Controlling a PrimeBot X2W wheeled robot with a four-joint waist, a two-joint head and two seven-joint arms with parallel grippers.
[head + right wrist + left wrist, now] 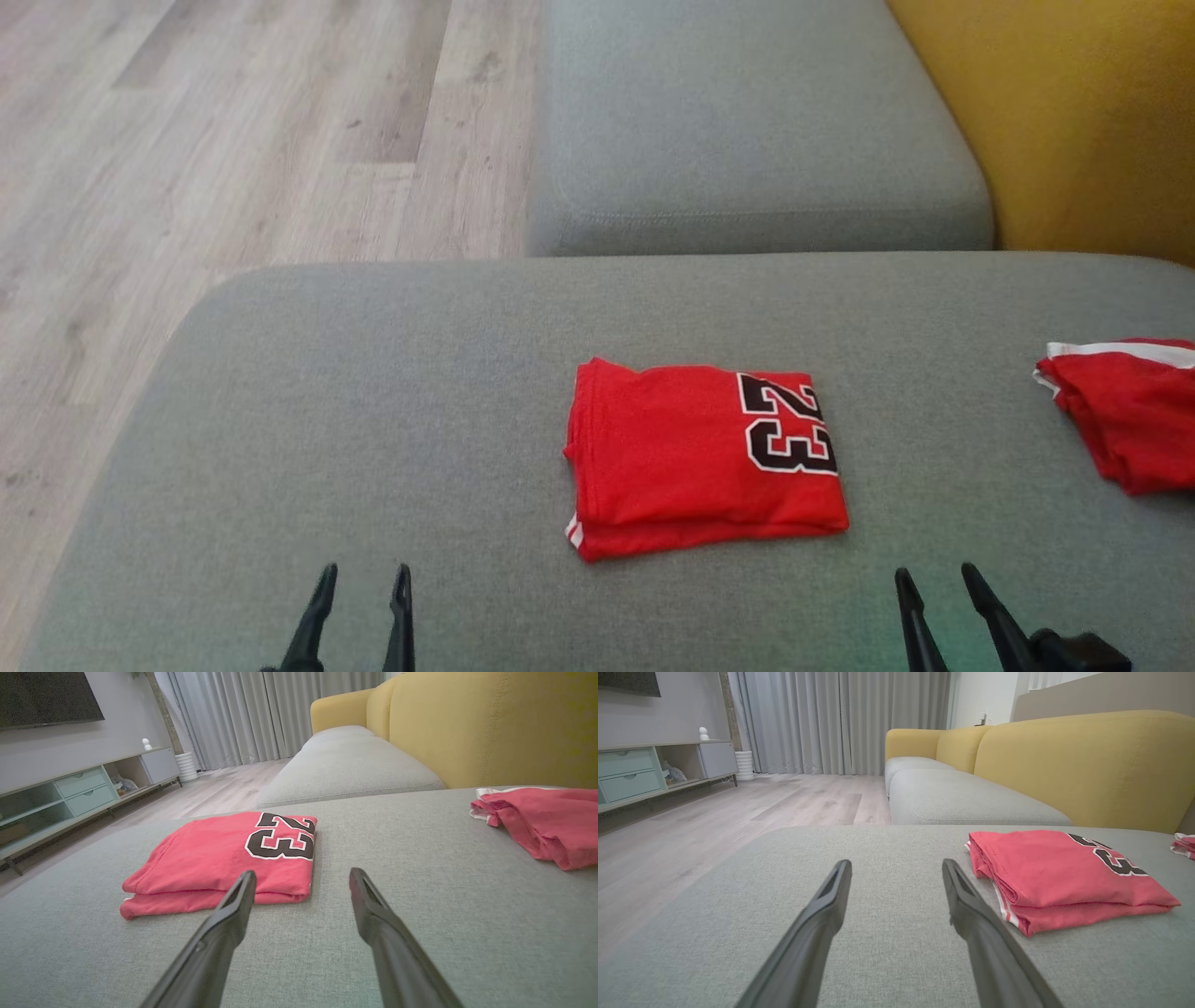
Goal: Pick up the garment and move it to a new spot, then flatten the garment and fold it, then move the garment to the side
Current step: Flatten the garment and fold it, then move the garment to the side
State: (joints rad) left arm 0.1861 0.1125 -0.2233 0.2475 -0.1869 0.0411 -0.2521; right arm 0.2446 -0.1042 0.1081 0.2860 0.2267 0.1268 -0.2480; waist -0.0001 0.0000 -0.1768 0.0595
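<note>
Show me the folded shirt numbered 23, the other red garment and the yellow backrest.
folded shirt (672,448): head view, plain red top layer.
other red garment (1134,420): head view, crumpled red cloth.
yellow backrest (1083,112): head view, its front face.

place: home living room | evidence: yellow-backed sofa (1087,765), floor-length curtains (840,718), wall TV (42,695), low media cabinet (630,774), wood floor (738,812)

The folded garment (691,457) is soft, matt red cloth, its number printed flat on it. The sofa seat (373,420) under it is a coarse grey weave, and the backrest (1074,112) a finer yellow fabric. The floor (233,140) is pale, matt wood-grain plank.
</note>
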